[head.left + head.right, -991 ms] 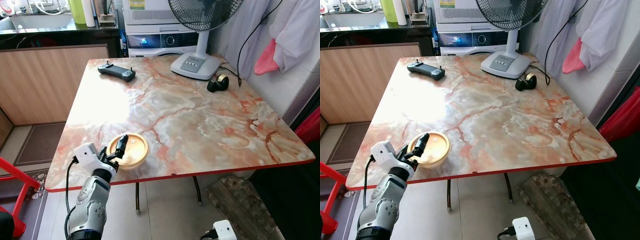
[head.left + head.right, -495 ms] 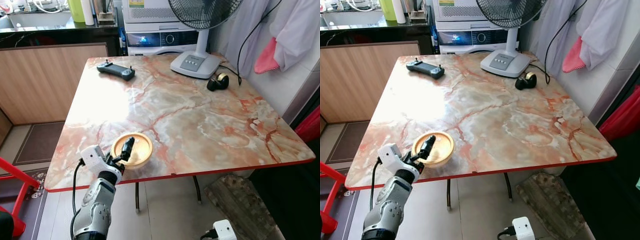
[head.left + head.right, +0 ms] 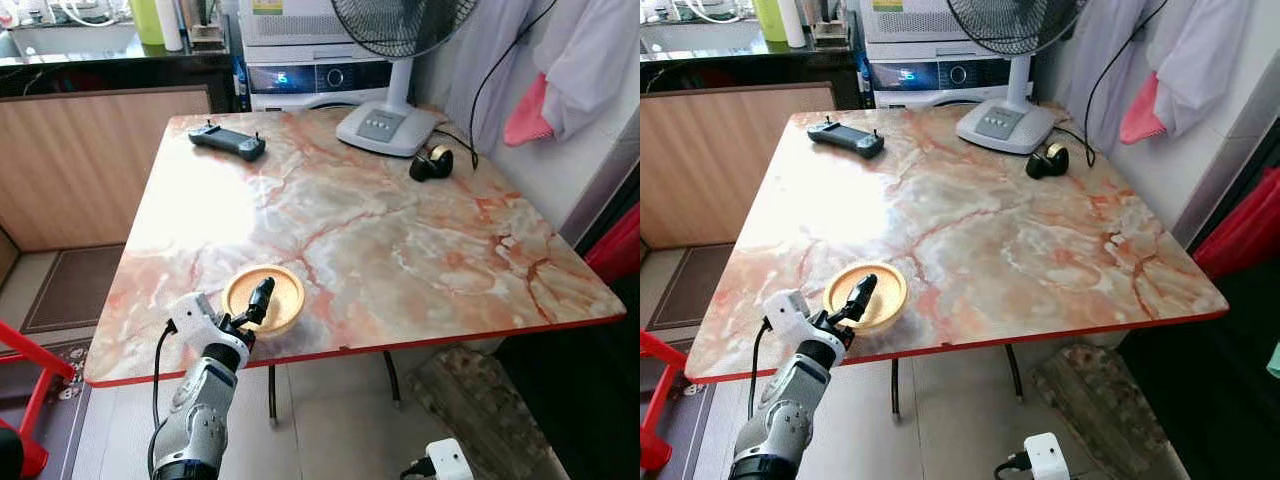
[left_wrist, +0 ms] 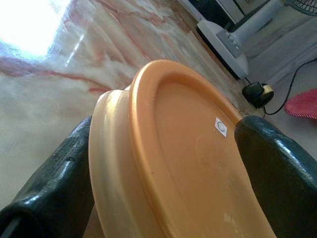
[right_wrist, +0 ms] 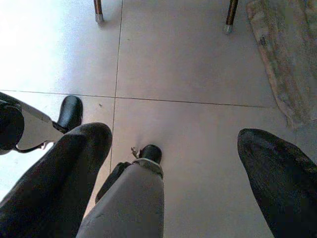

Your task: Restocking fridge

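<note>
two black fingers of the left gripper [image 3: 250, 308] are open around the orange container [image 3: 264, 298] at the table [image 3: 400, 240] edge nearest the robot; lifting level is probably wise. the right gripper's [image 5: 173, 163] fingers are hanging spread over the floor.

Round orange lidded container [image 3: 263, 298], table's near-left edge.
</note>
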Motion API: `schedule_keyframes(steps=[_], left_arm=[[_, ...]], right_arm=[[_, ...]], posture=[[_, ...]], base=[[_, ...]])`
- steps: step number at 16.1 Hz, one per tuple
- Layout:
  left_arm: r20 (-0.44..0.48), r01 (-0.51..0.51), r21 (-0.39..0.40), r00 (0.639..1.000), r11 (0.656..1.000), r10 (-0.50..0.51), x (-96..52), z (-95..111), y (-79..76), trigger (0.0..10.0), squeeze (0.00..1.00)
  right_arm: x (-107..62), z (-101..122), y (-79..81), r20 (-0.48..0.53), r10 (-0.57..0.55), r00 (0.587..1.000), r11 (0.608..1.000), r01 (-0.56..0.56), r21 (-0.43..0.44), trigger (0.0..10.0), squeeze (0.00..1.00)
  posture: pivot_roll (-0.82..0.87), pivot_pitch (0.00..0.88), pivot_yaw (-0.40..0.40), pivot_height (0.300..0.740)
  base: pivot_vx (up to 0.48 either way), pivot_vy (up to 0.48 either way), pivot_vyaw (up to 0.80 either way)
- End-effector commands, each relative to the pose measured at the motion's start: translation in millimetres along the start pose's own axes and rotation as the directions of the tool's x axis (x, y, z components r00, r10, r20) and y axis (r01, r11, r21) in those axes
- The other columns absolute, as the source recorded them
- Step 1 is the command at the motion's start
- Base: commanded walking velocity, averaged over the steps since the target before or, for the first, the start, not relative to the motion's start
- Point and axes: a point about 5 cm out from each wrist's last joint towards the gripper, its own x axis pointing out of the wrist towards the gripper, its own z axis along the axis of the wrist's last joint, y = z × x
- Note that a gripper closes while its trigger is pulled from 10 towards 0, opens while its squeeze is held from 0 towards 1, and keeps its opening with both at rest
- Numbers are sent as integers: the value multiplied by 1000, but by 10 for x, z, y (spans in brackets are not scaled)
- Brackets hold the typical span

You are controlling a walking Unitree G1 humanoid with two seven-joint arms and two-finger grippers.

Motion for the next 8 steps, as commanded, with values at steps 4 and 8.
schedule_keyframes(steps=[4,8], left_arm=[[-27,5,-26,1000,1000,-5,50,-65,-22,0,0],[-34,21,-18,999,1000,-22,61,-98,-54,0,0]], right_arm=[[-2,23,-19,12,-5,1000,1000,5,9,10000,0],[-4,20,-27,9,-6,1000,1000,6,5,10000,0]], posture=[[40,0,-48,740],[35,0,-54,740]], base=[[0,0,0],[0,0,0]])
